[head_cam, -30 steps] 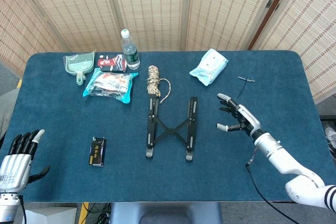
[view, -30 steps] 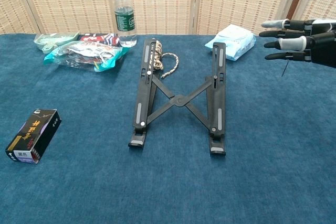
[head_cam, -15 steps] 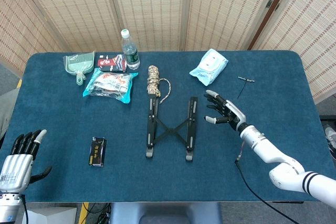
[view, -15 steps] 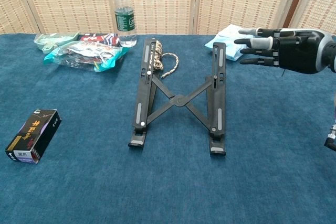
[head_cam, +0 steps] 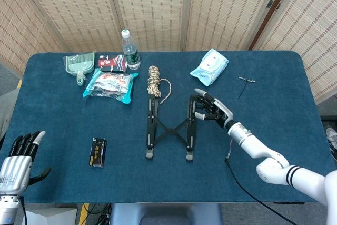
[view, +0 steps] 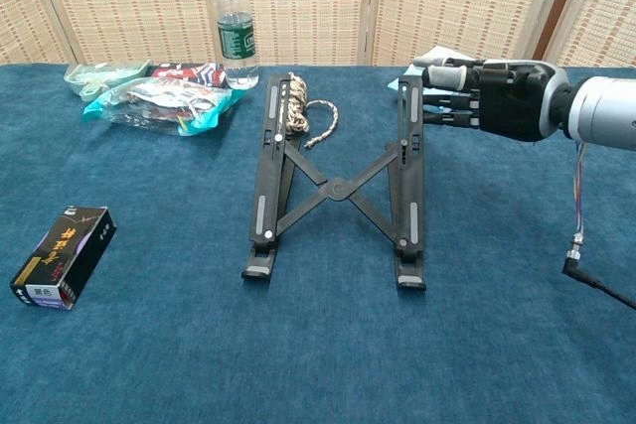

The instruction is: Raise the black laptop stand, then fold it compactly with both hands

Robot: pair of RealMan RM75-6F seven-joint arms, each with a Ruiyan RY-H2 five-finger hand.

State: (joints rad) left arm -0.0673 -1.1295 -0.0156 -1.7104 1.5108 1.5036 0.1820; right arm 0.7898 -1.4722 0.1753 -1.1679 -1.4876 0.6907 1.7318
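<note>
The black laptop stand [head_cam: 172, 128] stands partly raised in the middle of the table [head_cam: 274, 82], and the right hand [head_cam: 210, 109], fingers spread and holding nothing, reaches its far right rail, probably to lift it.

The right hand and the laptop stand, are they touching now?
Cannot tell. In both views the right hand fingertips meet the laptop stand right rail, but neither plainly shows contact.

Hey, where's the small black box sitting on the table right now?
The small black box lies flat on the blue table toward the robot's left, apart from the laptop stand; in the chest view it is at the left edge.
</note>
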